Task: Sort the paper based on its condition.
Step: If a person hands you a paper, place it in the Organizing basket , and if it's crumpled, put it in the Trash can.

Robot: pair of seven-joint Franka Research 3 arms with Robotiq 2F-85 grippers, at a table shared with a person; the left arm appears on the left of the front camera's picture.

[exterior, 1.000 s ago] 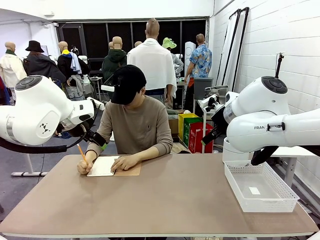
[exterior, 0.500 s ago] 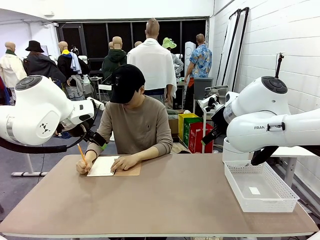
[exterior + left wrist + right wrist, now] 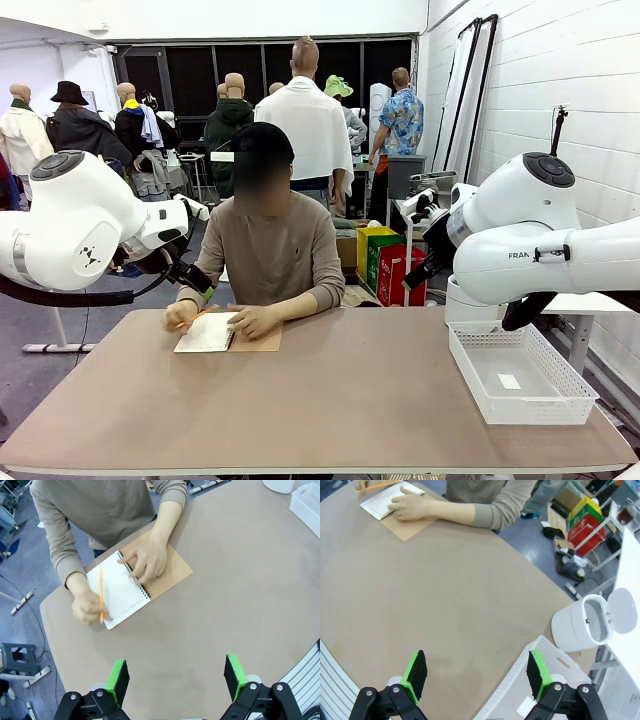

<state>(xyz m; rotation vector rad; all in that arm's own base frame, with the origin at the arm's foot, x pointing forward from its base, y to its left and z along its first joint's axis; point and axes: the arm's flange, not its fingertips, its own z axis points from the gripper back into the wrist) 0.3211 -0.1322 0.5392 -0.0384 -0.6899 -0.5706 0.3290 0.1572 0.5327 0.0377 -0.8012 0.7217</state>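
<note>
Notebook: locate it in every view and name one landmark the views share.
Front view: notebook left of centre, in front of the person.
Left wrist view: upper centre-left.
Right wrist view: top left corner.
Shared landmark: the white basket.

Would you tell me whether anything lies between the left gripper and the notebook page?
Yes: the person's pencil hand and other hand both rest on the notebook page, the latter at the spiral binding. Nothing else visible blocks the left gripper.
</note>
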